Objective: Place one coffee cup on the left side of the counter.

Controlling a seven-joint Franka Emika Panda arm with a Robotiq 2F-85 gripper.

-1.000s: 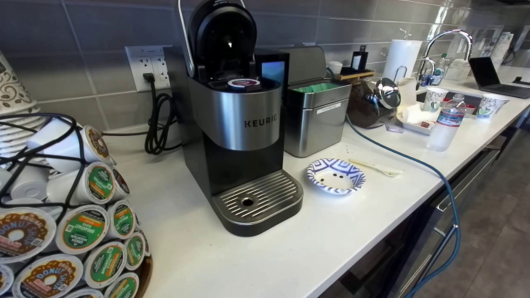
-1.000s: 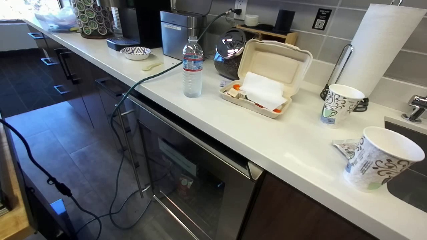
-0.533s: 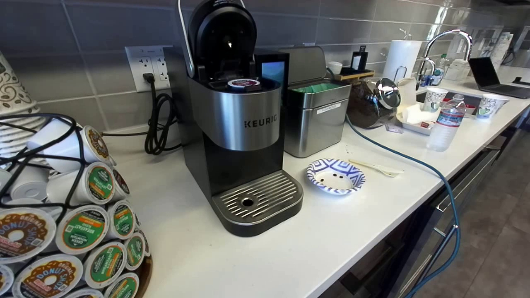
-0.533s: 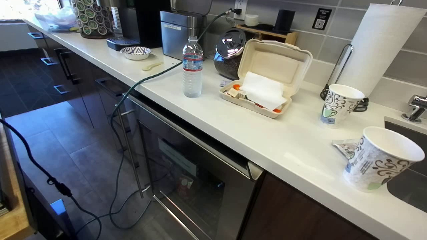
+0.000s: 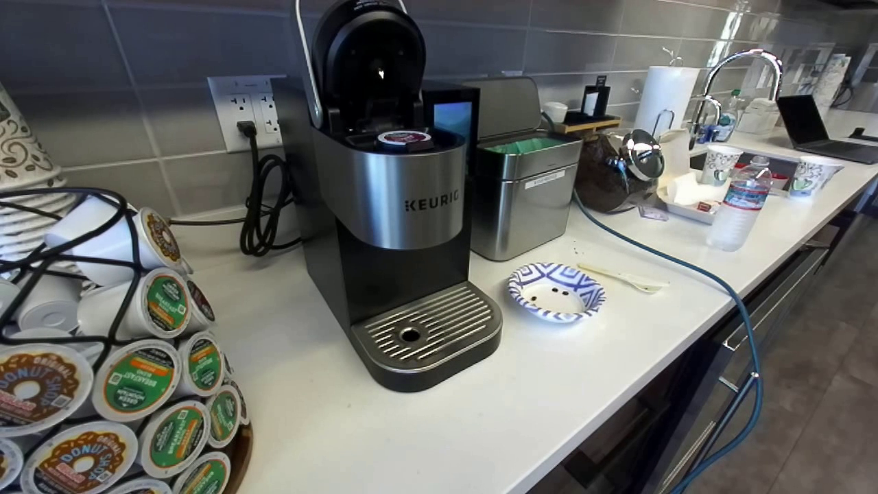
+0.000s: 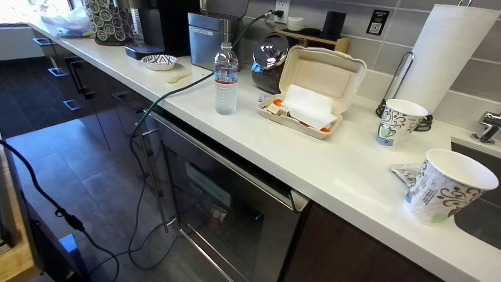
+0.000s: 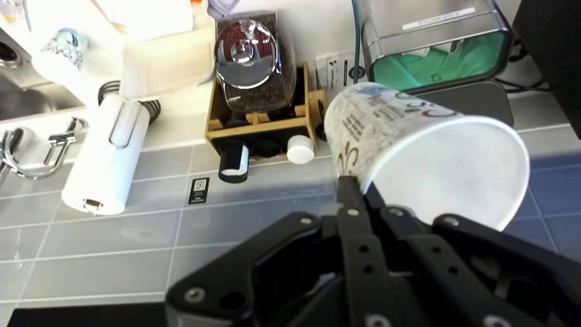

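Wrist view, closest: fingers (image 7: pixel 352 200) clamped on the coffee cup (image 7: pixel 426 154) near its rim, mouth toward lower right (true tilt hard to judge; neither exterior view catches the grasp). Step in hand, I'd say: carry, placing not yet done. Beyond, jar (image 7: pixel 254 59) and steel bin (image 7: pixel 435 36) on the table (image 7: pixel 324 32). Farthest, in an exterior view, pod rack (image 6: pixel 109 23), likely the left-side end. Next move wants the cup levelled, lowered base-first there, then released.
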